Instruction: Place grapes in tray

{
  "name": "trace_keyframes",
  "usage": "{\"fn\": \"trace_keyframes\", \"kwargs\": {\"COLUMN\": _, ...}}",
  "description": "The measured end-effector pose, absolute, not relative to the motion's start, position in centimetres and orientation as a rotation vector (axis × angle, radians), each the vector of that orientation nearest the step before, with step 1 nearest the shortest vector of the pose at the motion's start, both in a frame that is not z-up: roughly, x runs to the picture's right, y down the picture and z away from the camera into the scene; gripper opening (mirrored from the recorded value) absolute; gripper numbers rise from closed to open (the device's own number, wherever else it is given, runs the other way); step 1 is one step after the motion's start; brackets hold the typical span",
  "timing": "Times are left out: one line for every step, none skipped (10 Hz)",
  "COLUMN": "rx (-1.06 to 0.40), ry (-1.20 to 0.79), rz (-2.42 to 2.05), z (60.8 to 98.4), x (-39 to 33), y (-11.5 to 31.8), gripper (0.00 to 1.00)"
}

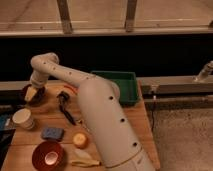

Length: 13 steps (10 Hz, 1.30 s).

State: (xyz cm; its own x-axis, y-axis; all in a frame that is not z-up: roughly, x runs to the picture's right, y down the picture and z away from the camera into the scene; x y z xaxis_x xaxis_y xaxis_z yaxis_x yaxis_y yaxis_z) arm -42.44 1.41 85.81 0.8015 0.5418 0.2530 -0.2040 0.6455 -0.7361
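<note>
A: Right under the gripper [31, 94]?
B: Dark bowl [23, 95], at the far left of the wooden table [136, 118].
A: Nearer the camera than the gripper?
B: White cup [22, 119] close by; beyond it a blue sponge [52, 133], then a red bowl [48, 155], well apart from the gripper.
A: And toward the picture's right of it?
B: Black-handled tool [65, 107] near; orange round fruit [80, 140] and a pale yellow thing [85, 161] much farther, by the near edge.
</note>
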Motion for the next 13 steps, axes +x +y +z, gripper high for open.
{"fn": "trace_keyframes", "kwargs": {"rx": -0.754, "ry": -0.491, "rz": 0.451, "z": 86.0, "x": -42.5, "y": 1.5, "gripper": 0.8}}
{"fn": "trace_keyframes", "kwargs": {"rx": -0.745, "ry": -0.498, "rz": 0.46, "z": 86.2, "x": -42.4, "y": 1.4, "gripper": 0.8}}
{"fn": "trace_keyframes", "kwargs": {"rx": -0.73, "ry": -0.507, "rz": 0.472, "z": 86.3, "x": -42.2, "y": 1.3, "gripper": 0.8}}
{"fn": "trace_keyframes", "kwargs": {"rx": -0.72, "ry": -0.513, "rz": 0.479, "z": 86.2, "x": -42.0, "y": 1.2, "gripper": 0.8}}
{"fn": "trace_keyframes", "kwargs": {"rx": -0.705, "ry": -0.516, "rz": 0.486, "z": 86.4, "x": -41.7, "y": 0.9, "gripper": 0.8}}
{"fn": "trace_keyframes", "kwargs": {"rx": -0.693, "ry": -0.521, "rz": 0.489, "z": 86.5, "x": -41.7, "y": 0.8, "gripper": 0.8}}
{"fn": "trace_keyframes", "kwargs": {"rx": -0.682, "ry": -0.527, "rz": 0.491, "z": 86.5, "x": -41.7, "y": 0.6, "gripper": 0.8}}
{"fn": "trace_keyframes", "kwargs": {"rx": -0.667, "ry": -0.538, "rz": 0.495, "z": 86.6, "x": -41.6, "y": 0.3, "gripper": 0.8}}
{"fn": "trace_keyframes", "kwargs": {"rx": -0.652, "ry": -0.555, "rz": 0.501, "z": 86.7, "x": -41.5, "y": 0.0, "gripper": 0.8}}
{"fn": "trace_keyframes", "kwargs": {"rx": -0.645, "ry": -0.566, "rz": 0.5, "z": 86.9, "x": -41.4, "y": -0.1, "gripper": 0.8}}
{"fn": "trace_keyframes", "kwargs": {"rx": -0.64, "ry": -0.58, "rz": 0.493, "z": 87.0, "x": -41.7, "y": -0.2, "gripper": 0.8}}
{"fn": "trace_keyframes", "kwargs": {"rx": -0.641, "ry": -0.59, "rz": 0.487, "z": 87.3, "x": -42.1, "y": -0.3, "gripper": 0.8}}
{"fn": "trace_keyframes", "kwargs": {"rx": -0.646, "ry": -0.599, "rz": 0.482, "z": 87.6, "x": -42.5, "y": -0.3, "gripper": 0.8}}
